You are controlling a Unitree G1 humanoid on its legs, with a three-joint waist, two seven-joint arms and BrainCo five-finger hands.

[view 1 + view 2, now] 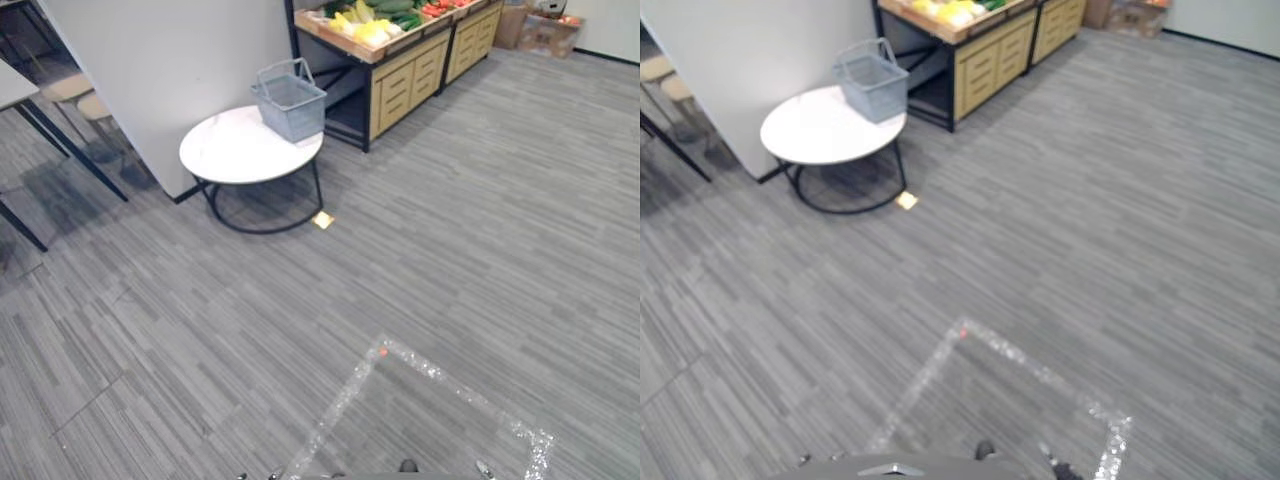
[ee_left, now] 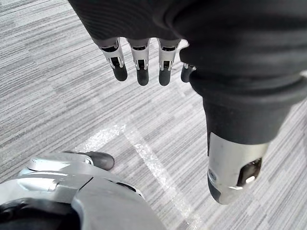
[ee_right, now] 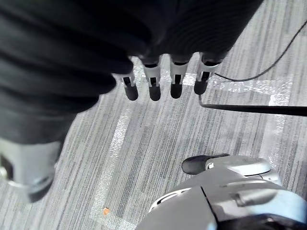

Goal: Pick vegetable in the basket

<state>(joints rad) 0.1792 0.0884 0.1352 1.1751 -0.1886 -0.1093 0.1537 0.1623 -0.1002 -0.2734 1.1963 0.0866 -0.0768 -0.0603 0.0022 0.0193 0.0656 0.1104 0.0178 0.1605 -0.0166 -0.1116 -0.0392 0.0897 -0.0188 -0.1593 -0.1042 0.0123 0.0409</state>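
- L hand (image 2: 142,67): fingers straight & loose, thumb apart, holds nothing. It hangs over the grey carpet floor (image 2: 57,86).
- R hand (image 3: 153,84): fingers loose & straight too, nothing in it, also over the floor.
- Shiny tape lines (image 1: 440,377) make a square shape on the floor close to the robot, w/ a small orange dot (image 1: 383,351) at one corner.
- Further off: round white table (image 1: 235,150) on black legs, next to a white wall (image 1: 170,60).
- Little yellow tag (image 1: 322,220) lies on the floor by a table leg.
- Grey basket (image 1: 290,102) stands upright on the table, at the edge near the veg stand, handle up.
- Wooden stand (image 1: 405,75) w/ drawers is just past the table.
- Veg (image 1: 372,28) (yellow, green, red) lie on top of the stand, well apart from both hands, not in the basket.
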